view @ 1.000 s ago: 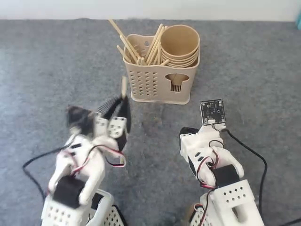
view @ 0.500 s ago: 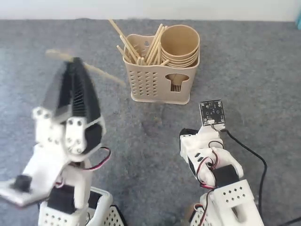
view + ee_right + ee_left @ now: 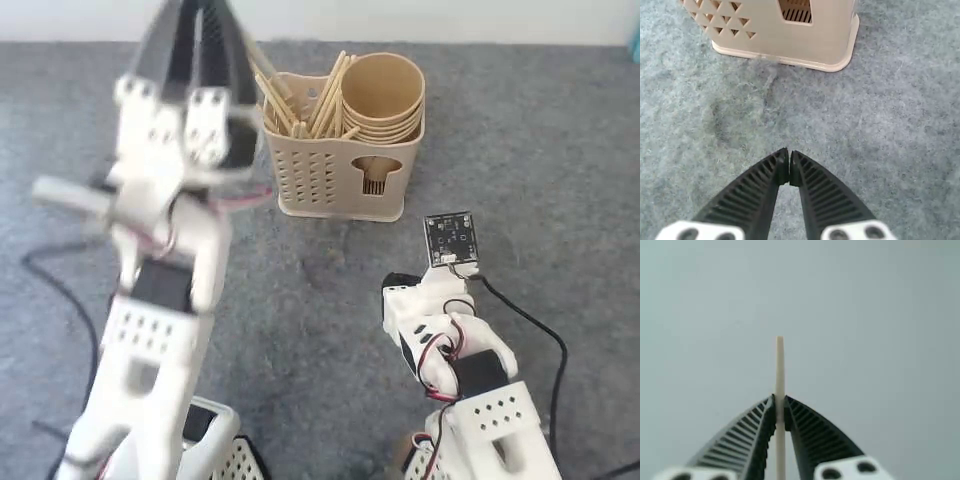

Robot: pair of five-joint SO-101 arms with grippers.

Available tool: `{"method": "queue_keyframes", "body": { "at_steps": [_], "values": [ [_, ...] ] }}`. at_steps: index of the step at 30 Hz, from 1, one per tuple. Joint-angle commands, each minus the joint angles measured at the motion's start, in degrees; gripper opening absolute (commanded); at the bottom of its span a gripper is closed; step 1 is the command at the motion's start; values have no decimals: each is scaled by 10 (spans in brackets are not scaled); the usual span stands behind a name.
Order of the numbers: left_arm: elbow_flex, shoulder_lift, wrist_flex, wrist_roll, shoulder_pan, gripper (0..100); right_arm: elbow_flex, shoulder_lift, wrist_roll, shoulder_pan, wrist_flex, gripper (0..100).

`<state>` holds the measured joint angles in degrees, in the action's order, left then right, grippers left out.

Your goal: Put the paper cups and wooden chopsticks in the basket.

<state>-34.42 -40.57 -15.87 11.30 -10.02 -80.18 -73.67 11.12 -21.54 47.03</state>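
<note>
The left pincer (image 3: 779, 402) rises from the grey tabletop (image 3: 560, 150) to beside the beige slotted plastic basket (image 3: 330, 185), clenched on a thin pale wooden chopstick (image 3: 779, 362), likely light, stiff, best gripped mid-shaft. The right pincer (image 3: 789, 156) sits closed, empty.

The high camera sits above my shoulders, looking down the grey desk (image 3: 520, 150) toward the basket (image 3: 335, 180) at its far side. Each wrist camera sights along its own pincer. The left pincer (image 3: 780, 407), clamping a chopstick (image 3: 779, 370), faces a blank pale backdrop. The right pincer (image 3: 789, 167) is low and close, and shares the basket's foot and nearby desk with the high view.
</note>
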Motion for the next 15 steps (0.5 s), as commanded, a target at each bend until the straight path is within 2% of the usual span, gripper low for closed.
{"method": "queue_keyframes", "body": {
  "at_steps": [1,4,9,13,15],
  "values": [
    [71,100,-12,-9,6,12,6,-12,-9,7,-3,12],
    [95,179,-45,-9,7,13,6,-12,-9,7,-3,12],
    [97,290,-166,-10,7,13,6,-12,-10,7,-3,12],
    [97,328,-182,-10,8,17,6,-12,-40,7,-3,12],
    [95,328,-180,-10,9,55,5,-12,-55,7,-3,12]
  ]
}}
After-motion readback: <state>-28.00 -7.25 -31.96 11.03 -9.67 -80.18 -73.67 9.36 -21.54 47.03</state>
